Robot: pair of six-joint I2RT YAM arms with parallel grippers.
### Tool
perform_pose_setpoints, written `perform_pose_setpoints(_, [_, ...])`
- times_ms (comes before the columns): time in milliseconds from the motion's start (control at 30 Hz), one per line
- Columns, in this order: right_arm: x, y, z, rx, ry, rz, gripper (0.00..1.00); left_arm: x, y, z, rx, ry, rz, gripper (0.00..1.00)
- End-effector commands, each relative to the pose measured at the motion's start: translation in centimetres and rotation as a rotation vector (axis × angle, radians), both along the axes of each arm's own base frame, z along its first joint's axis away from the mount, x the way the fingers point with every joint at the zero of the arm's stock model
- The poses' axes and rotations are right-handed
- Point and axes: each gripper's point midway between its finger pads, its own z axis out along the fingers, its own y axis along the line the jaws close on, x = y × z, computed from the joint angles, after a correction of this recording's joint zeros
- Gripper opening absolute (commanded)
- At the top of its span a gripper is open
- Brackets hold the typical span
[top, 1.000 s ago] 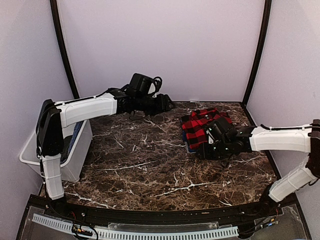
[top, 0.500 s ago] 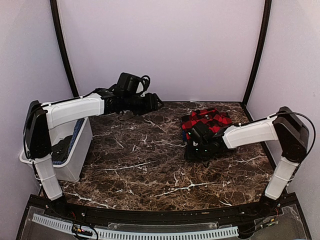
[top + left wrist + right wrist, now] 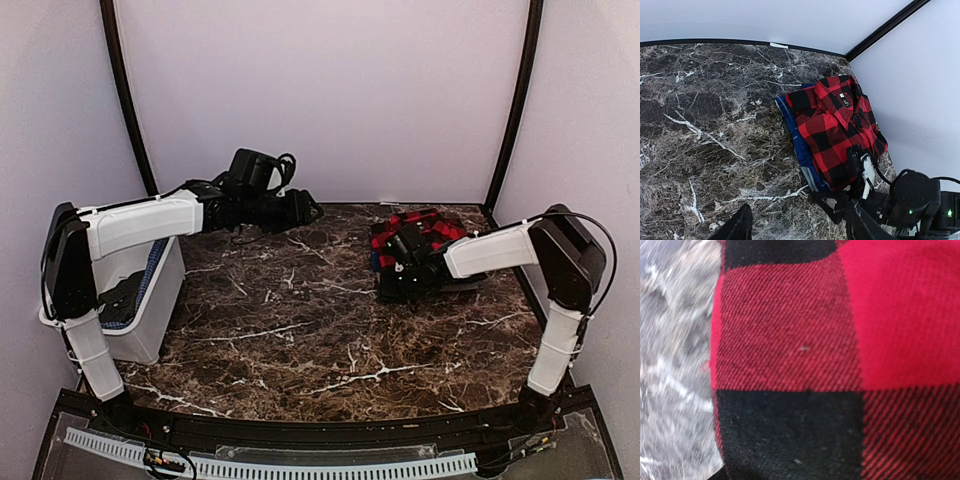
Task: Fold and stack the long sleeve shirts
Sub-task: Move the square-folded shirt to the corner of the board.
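Two folded long sleeve shirts lie stacked at the back right of the table. The red-and-black checked shirt (image 3: 832, 117) (image 3: 432, 226) is on top, and the blue plaid one (image 3: 801, 142) shows only along its left edge. My right gripper (image 3: 402, 272) (image 3: 852, 187) is down on the stack's near end. One finger (image 3: 856, 161) rests on the red cloth and dark parts sit at the table by the edge. Red-and-black fabric (image 3: 790, 360) fills the right wrist view and hides the fingers. My left gripper (image 3: 306, 210) (image 3: 799, 217) hovers open and empty over bare marble, left of the stack.
A white bin (image 3: 152, 335) stands off the table's left edge, with blue checked cloth and something dark inside. Lilac walls and black corner posts (image 3: 508, 100) close in the back and sides. The right arm's elbow (image 3: 568, 245) rises near the right wall.
The right arm raised its elbow, and its gripper slid left and back along the stack's near end. The left gripper drew back a little to the left.
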Motion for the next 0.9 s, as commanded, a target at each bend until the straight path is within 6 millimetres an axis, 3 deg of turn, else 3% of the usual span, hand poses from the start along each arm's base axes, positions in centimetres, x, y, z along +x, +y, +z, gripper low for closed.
perform_pose_setpoints(0, [2.5, -2.9, -1.4, -0.044, 0.015, -0.030, 0.52, -0.6, 1.2, 3.0, -0.027, -0.060, 0.005, 0.62])
perform_pose_setpoints(300, [7.7, -6.8, -1.0, -0.054, 0.004, -0.070, 0.52, -0.9, 1.6, 2.6, -0.023, -0.049, 0.006, 0.62])
perform_pose_setpoints(567, [10.6, -10.5, -0.7, -0.050, -0.012, -0.101, 0.51, -1.3, 2.2, 2.5, -0.018, -0.048, 0.019, 0.62])
perform_pose_setpoints(700, [11.5, -11.0, -0.1, -0.055, -0.025, -0.088, 0.52, -1.4, 2.6, 2.5, -0.010, -0.048, 0.025, 0.62])
perform_pose_setpoints(867, [11.8, -9.9, 1.9, -0.007, -0.057, -0.048, 0.56, -1.5, 3.1, 2.7, -0.007, -0.057, 0.038, 0.62])
